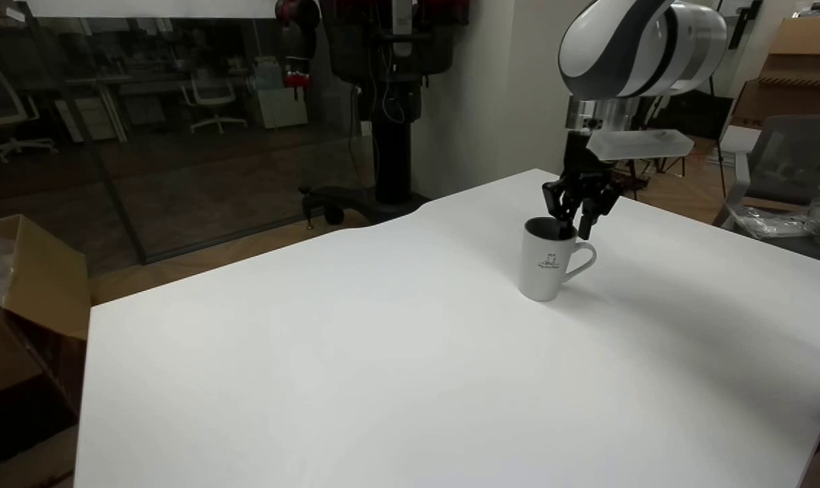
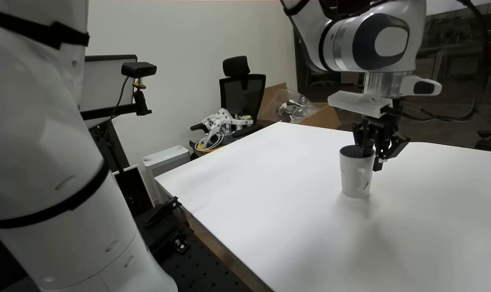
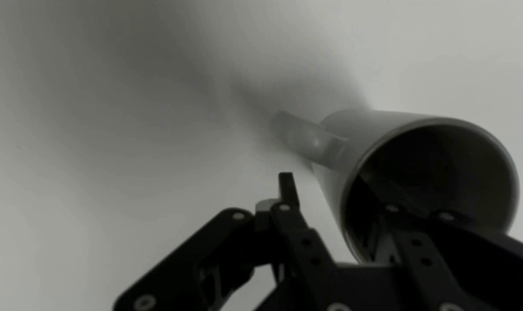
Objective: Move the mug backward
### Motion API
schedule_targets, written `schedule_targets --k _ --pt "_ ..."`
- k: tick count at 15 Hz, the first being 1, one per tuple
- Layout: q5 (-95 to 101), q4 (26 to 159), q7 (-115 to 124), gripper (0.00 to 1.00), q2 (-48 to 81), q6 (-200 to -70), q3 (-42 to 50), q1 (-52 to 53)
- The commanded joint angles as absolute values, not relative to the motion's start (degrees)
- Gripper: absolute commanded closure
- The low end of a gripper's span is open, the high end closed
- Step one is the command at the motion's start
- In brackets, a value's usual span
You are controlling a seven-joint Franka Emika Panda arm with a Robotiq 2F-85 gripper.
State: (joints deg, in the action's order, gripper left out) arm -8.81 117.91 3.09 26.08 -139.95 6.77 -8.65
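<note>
The white mug (image 1: 540, 270) stands upright on the white table, with a dark interior and a small dark print. It also shows in an exterior view (image 2: 355, 178) and in the wrist view (image 3: 376, 123). My gripper (image 1: 575, 233) is open above the mug's rim, pointing down, as also seen in an exterior view (image 2: 372, 159). In the wrist view the gripper (image 3: 326, 178) straddles the mug wall, near the handle (image 3: 307, 139). One finger is inside the mug, its tip hidden in the dark. The other finger is outside, with a visible gap to the wall.
The white table (image 1: 356, 366) extends around the mug. The robot's base (image 2: 67, 227) stands at a table edge. A cardboard box (image 1: 47, 278), a chair (image 2: 243, 95) with equipment on it, and a dark wheeled robot stand (image 1: 390, 156) are beyond the table.
</note>
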Motion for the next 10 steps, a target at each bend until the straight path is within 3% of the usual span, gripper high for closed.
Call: schedule_targets --k 1,4,8,9,10 --pt "-7.6 116.1 4.2 0.95 26.5 -138.2 6.7 -8.0" --pt "-6.2 115.1 4.3 1.0 26.8 -136.4 6.6 -7.3" --pt "-5.7 113.8 3.4 0.98 27.2 -134.5 6.2 -7.2" --pt "-6.4 115.6 3.0 0.91 26.6 -136.5 6.1 -7.6" --pt "-6.4 115.3 3.0 0.91 26.7 -136.1 6.1 -7.5"
